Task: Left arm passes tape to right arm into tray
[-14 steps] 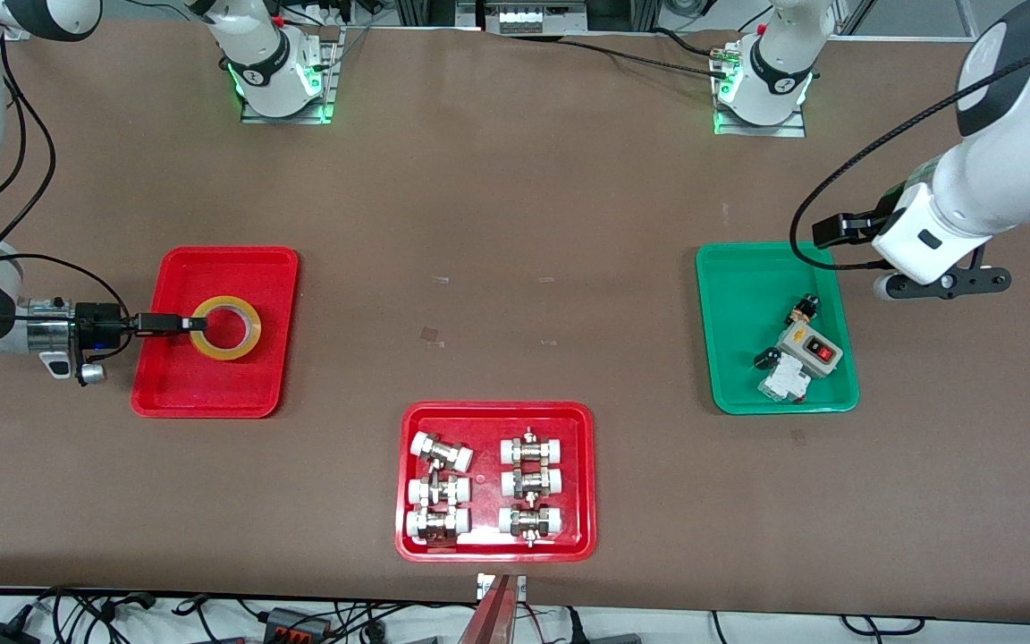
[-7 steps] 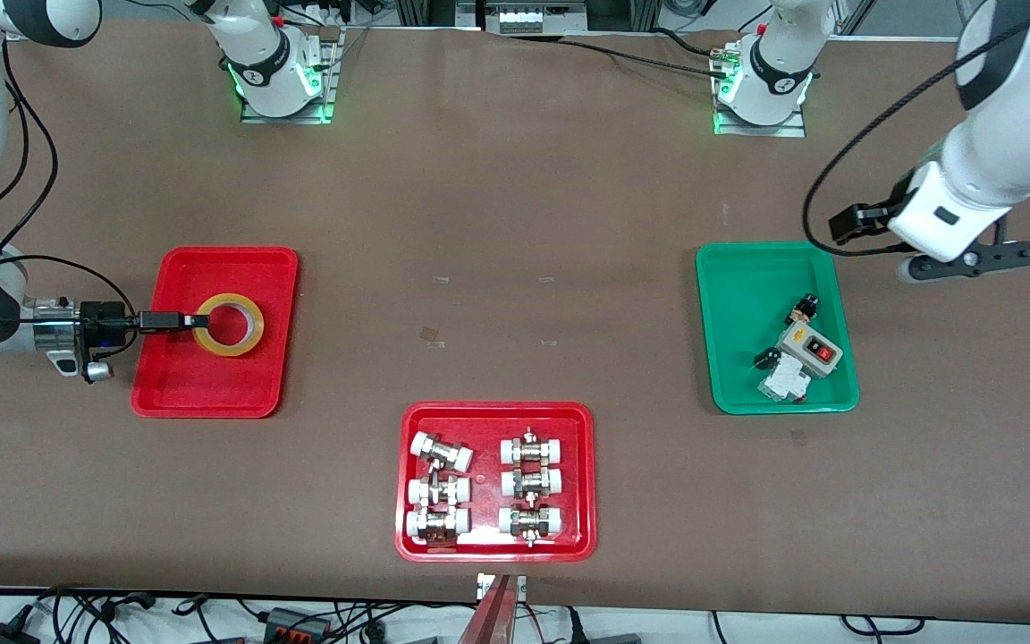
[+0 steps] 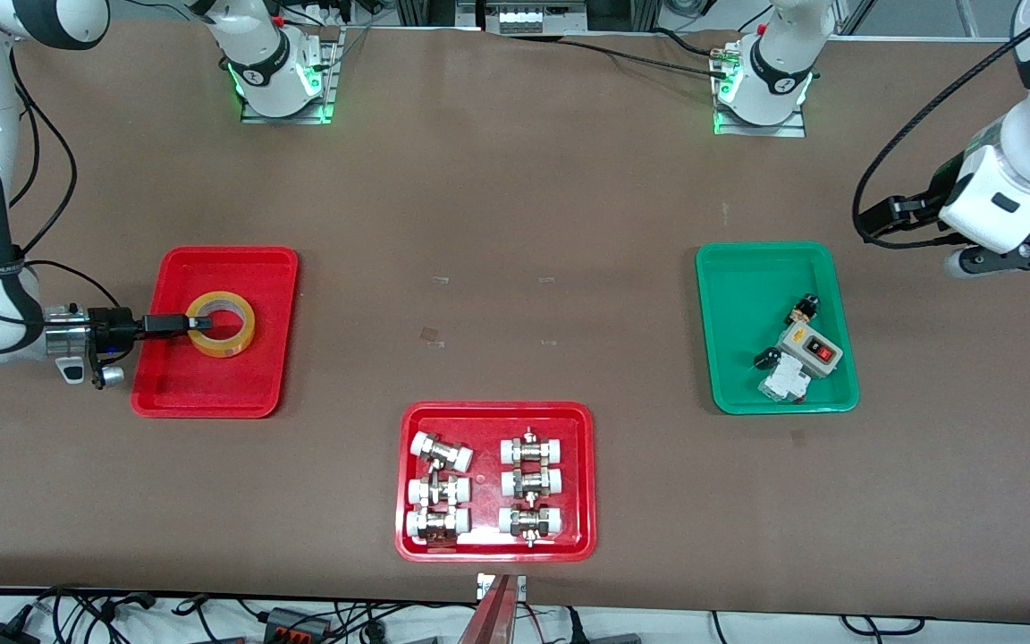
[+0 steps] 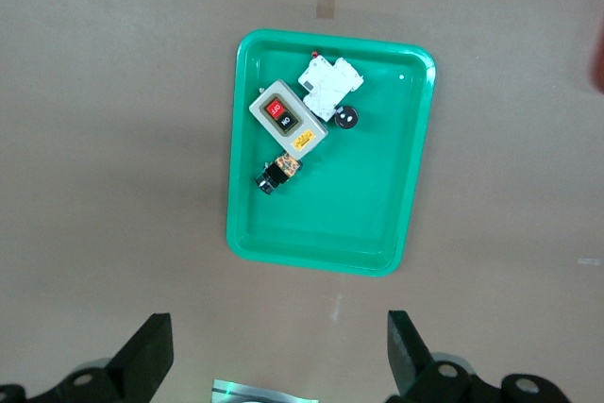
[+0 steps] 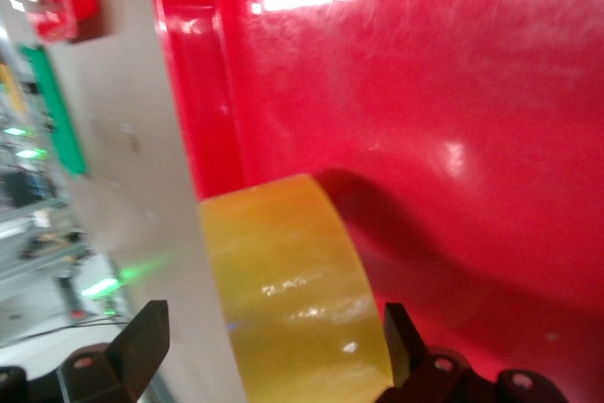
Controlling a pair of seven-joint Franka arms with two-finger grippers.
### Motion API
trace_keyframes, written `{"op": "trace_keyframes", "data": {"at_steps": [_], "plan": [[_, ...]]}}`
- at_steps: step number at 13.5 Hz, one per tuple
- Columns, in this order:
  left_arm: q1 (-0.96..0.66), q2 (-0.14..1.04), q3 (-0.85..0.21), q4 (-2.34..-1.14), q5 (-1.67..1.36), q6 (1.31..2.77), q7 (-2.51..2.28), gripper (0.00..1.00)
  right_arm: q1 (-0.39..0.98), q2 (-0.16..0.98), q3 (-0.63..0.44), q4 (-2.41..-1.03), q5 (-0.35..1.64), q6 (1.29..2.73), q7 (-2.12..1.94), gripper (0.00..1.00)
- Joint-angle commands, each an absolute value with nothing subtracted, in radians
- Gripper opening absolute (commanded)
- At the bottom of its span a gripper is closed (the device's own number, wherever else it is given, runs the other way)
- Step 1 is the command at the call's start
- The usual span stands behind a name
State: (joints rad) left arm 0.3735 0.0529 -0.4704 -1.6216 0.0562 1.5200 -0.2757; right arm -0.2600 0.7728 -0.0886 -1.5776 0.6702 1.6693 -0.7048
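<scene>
place: robotics lab/workshop | shown by: 2 arm bases bolted to brown table (image 3: 497, 197) | metal fittings (image 3: 484, 487) sorted in trays | cables (image 3: 122, 617) along table edge

The tape (image 3: 222, 324) is see-through yellow with a pale inside. It sits in a bright red tray (image 3: 247, 389). Another tray (image 3: 747, 295) is green, with a grey box (image 3: 808, 347) that has a red switch. The worktop (image 3: 515, 224) is brown.
</scene>
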Motion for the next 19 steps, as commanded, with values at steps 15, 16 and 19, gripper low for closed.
{"op": "trace_keyframes", "data": {"at_steps": [15,16,19], "plan": [[-0.048,-0.015,-0.008,-1.700,-0.008,1.565,-0.244,1.00,-0.020,0.482,-0.084,-1.211,0.112,1.464,-0.051,1.00],[-0.048,-0.015,-0.008,-1.698,-0.008,1.565,-0.244,1.00,-0.003,0.482,-0.086,-1.151,0.092,1.424,-0.042,1.00],[-0.052,-0.015,-0.012,-1.697,-0.008,1.565,-0.244,1.00,0.006,0.483,-0.081,-1.080,0.083,1.414,-0.043,1.00]]}}
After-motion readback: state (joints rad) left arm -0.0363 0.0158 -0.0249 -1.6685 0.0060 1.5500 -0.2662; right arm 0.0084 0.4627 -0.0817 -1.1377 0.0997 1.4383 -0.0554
